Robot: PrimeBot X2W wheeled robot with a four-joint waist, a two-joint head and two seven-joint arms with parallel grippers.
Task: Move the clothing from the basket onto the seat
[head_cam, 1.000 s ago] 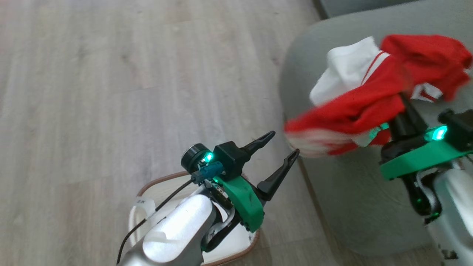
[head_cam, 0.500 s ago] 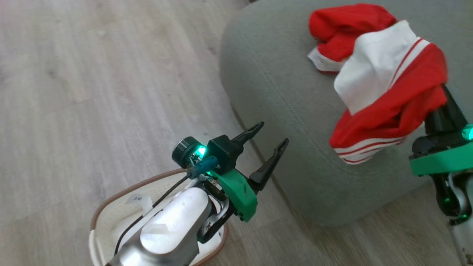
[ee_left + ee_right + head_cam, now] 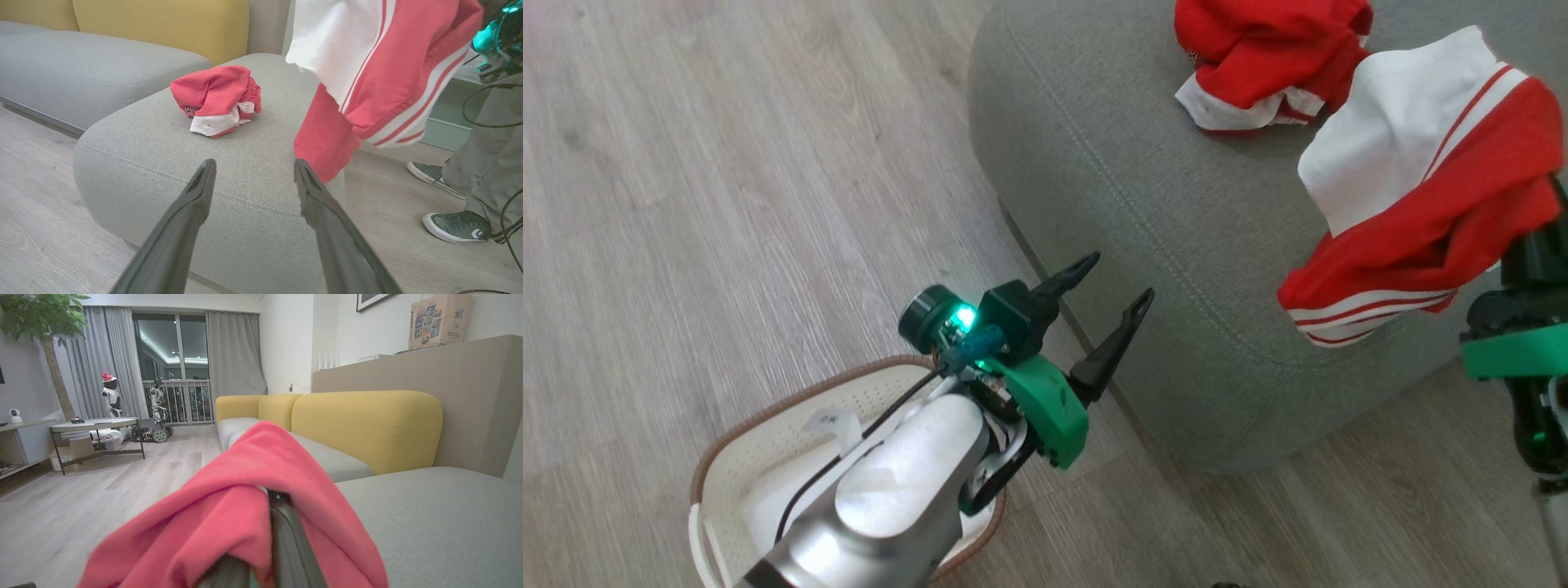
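Floor: pale wood-look planks (image 3: 727, 163), with the basket and the seat standing on them.
Basket: white perforated basket (image 3: 768, 441) with a brown rim, nearest the robot, under the left forearm and partly hidden by it.
Left gripper: the left gripper (image 3: 1121, 278) hangs above the floor with its fingers spread wide and nothing between them, pointing at the seat's rounded near corner.
Seat: grey-green cushion (image 3: 1135, 204), stitched seam running along its edge.
Right gripper: the right gripper (image 3: 280, 514) has its fingers pressed together on the held garment, tips buried in red cloth.
Held garment: red and white held garment (image 3: 1421, 204), draped over the fingers above the seat's near edge. Its long axis hangs downward, a plain red part lowest; whether it touches the cushion cannot be told.
Crumpled garment: crumpled garment (image 3: 1258, 57), bunched in a heap farther back on the seat, white trim facing the robot, no clear long axis.
Background: yellow back cushions (image 3: 163, 24); a person's shoes (image 3: 453, 226) beside the seat.
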